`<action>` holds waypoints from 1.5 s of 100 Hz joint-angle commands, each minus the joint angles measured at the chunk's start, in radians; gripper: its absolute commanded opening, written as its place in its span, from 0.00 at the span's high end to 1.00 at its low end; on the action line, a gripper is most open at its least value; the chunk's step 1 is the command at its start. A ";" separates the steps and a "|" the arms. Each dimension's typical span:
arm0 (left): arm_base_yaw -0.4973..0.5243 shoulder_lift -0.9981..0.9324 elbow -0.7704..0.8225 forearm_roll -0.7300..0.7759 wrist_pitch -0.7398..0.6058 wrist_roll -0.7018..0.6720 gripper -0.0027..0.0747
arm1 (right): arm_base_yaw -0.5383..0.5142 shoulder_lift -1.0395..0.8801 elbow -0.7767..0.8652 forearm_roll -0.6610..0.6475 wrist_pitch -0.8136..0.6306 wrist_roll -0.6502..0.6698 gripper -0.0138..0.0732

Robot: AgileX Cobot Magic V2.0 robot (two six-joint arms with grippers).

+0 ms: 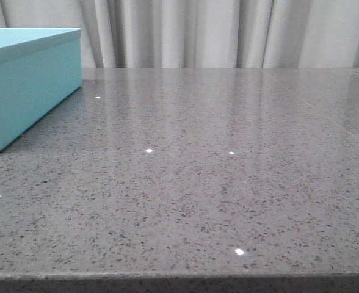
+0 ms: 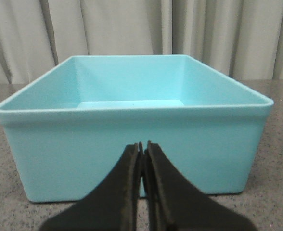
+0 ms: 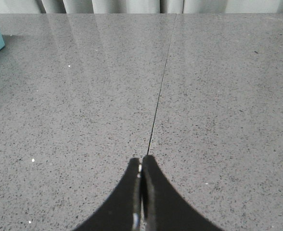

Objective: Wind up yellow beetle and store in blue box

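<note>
On the table's left, the blue box [image 1: 27, 85] runs lengthwise toward the curtain.

No readable txt, labels, brands or nos. anywhere I looked, blue box [image 2: 132, 159] walls were plain, grey speckled tabletop [image 1: 216, 183] bare of markings, curtain [image 1: 228, 30] unprinted

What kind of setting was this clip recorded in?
Probably a staged indoor test bench: a speckled grey stone-look tabletop, pale pleated curtains screening the background, and just one large turquoise plastic box set out as a prop.
</note>
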 commanded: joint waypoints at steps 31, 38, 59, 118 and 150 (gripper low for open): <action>0.005 -0.033 0.027 -0.031 -0.087 -0.014 0.99 | 0.000 0.006 -0.026 -0.014 -0.085 -0.009 0.92; 0.005 -0.033 0.027 -0.034 -0.087 -0.014 0.99 | 0.000 0.006 -0.026 -0.014 -0.085 -0.009 0.92; 0.005 -0.033 0.027 -0.034 -0.087 -0.014 0.99 | 0.000 0.006 -0.026 -0.014 -0.085 -0.009 0.92; 0.005 -0.033 0.028 -0.034 -0.089 -0.014 0.99 | 0.000 0.006 -0.026 -0.014 -0.085 -0.009 0.92; 0.005 -0.033 0.028 -0.034 -0.089 -0.014 0.99 | -0.003 0.001 -0.026 -0.014 -0.085 -0.009 0.92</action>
